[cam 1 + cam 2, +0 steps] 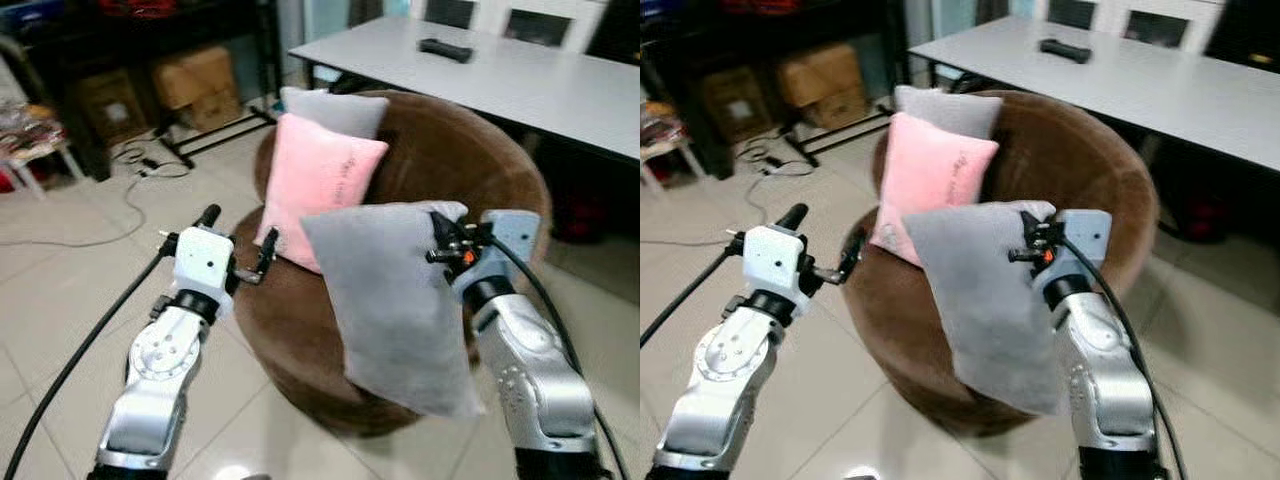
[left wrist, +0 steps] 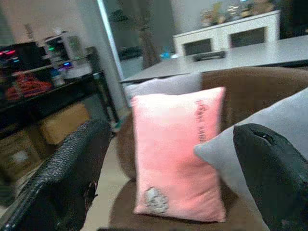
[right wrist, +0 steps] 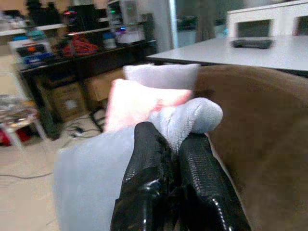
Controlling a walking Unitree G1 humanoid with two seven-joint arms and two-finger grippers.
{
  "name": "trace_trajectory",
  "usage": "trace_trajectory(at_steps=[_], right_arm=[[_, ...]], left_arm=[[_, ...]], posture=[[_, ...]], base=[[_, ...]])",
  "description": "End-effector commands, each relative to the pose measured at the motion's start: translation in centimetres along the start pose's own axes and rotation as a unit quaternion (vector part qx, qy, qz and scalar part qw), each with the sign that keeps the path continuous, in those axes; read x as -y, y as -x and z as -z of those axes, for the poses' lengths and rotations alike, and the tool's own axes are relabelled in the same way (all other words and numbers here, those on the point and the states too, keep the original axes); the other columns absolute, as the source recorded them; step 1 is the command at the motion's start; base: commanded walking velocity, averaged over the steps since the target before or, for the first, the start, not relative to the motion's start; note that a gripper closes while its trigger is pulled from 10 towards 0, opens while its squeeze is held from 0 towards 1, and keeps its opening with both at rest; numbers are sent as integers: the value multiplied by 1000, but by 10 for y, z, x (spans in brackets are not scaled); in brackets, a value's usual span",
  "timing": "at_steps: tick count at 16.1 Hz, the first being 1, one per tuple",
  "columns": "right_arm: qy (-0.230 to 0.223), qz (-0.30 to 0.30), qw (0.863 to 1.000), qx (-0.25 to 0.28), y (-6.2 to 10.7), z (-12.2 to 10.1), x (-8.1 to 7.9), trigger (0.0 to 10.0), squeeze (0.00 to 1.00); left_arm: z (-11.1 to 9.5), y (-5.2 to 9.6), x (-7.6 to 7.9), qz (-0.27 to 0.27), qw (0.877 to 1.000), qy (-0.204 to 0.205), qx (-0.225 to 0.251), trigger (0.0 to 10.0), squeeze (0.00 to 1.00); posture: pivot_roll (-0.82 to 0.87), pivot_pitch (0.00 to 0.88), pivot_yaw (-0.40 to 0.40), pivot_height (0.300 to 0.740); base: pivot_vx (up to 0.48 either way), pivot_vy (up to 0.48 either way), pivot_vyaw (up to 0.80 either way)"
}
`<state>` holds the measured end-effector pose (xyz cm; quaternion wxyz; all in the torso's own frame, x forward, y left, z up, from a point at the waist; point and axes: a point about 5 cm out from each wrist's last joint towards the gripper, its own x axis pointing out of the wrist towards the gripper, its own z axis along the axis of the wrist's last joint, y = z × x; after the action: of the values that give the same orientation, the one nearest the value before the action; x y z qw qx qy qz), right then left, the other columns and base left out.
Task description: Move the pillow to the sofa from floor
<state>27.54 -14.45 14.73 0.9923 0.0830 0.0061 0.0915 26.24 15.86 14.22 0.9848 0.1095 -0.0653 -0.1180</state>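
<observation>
Now R pincer [image 1: 437, 232] pinches grey pillow [image 1: 395, 310] aloft.

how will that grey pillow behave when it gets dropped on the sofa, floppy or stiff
Probably soft and floppy: the grey pillow hangs slack from one corner pinched in the right gripper, and that corner bunches between the fingers. It seems light, since one pinch carries it. On the sofa it will likely slump against the pink pillow rather than stand.

A plain grey pillow [image 1: 395, 305] hangs tilted by 1 upper corner, above the round brown sofa's [image 1: 470, 165] front edge.
</observation>
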Motion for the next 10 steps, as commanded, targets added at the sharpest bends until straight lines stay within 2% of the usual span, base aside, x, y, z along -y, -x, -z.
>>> trace_trajectory(at_steps=[1,5,10], right_arm=[[8,-22,999,38,-4,-17,-9,10000,0],[9,-28,999,39,-5,-19,-11,10000,0],[0,-65,997,45,-5,-25,-22,10000,0]], left_arm=[[-1,0,-4,-7,1000,-3,2,10000,102],[-1,0,-5,-6,1000,-4,1,10000,102],[-1,-1,-5,-6,1000,-2,1,10000,102]], posture=[[16,0,12,740],[15,0,13,740],[17,0,15,740]], base=[[281,0,0],[278,0,0],[278,0,0]])
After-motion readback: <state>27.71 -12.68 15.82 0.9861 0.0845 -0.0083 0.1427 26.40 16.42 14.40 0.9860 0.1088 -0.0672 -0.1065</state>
